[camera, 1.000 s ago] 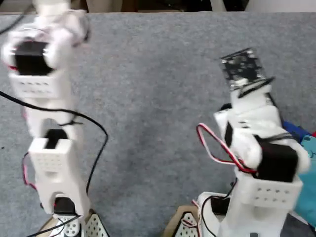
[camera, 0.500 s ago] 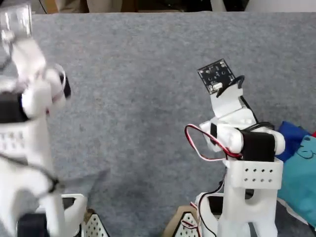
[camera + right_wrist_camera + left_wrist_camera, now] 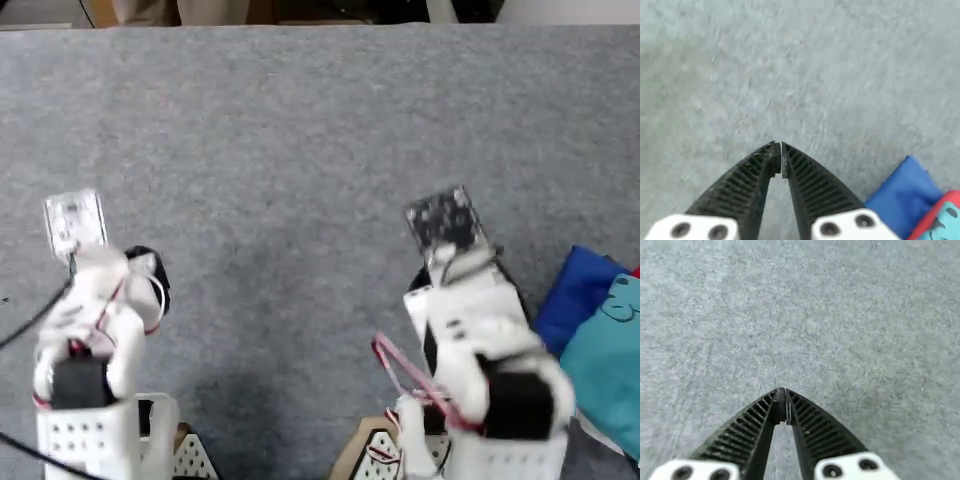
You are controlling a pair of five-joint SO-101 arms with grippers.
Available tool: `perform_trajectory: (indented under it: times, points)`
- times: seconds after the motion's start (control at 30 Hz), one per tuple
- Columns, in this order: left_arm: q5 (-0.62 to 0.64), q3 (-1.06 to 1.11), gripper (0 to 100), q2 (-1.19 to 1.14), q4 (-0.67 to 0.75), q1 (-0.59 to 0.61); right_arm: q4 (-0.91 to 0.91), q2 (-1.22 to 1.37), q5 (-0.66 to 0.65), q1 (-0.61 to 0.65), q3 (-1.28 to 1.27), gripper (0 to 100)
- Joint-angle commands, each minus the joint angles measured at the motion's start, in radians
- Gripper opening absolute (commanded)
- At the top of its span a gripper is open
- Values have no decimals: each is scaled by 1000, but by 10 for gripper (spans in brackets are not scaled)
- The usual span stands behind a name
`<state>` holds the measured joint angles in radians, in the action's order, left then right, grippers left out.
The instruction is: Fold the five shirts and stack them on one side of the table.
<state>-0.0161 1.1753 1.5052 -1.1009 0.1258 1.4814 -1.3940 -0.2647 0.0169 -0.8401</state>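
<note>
Looking down in the high view, the grey felt-covered table (image 3: 300, 150) carries the blue folded shirt (image 3: 572, 295) and the teal folded shirt (image 3: 612, 350) at its right edge (close by the right arm (image 3: 480, 340)). In the left wrist view, the left hand (image 3: 781, 392) is pinched closed, empty, over bare felt. In the right wrist view, the right hand (image 3: 778, 147) is likewise closed and empty. A careless swing of that arm could knock the pile askew.
</note>
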Motion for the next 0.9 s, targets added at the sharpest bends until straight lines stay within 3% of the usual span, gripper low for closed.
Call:
perform_trajectory:
  times: [0.0, 0.17, 0.37, 0.63, 0.87]
  points:
    - [2, 137, 18, 196, 32, 0, -12, -252, 6, 13, -200, 5]
    - [2, 249, 18, 323, 31, 21, 12, -553, -2, 16, -355, 5]
    - [3, 293, 18, 305, 25, 112, -80, -495, -2, 13, -526, 5]
    - [5, 519, 18, 305, 64, 275, -110, -526, 0, 12, -700, 5]
    - [8, 516, 18, 297, 80, 339, -160, -524, 0, 13, -848, 5]
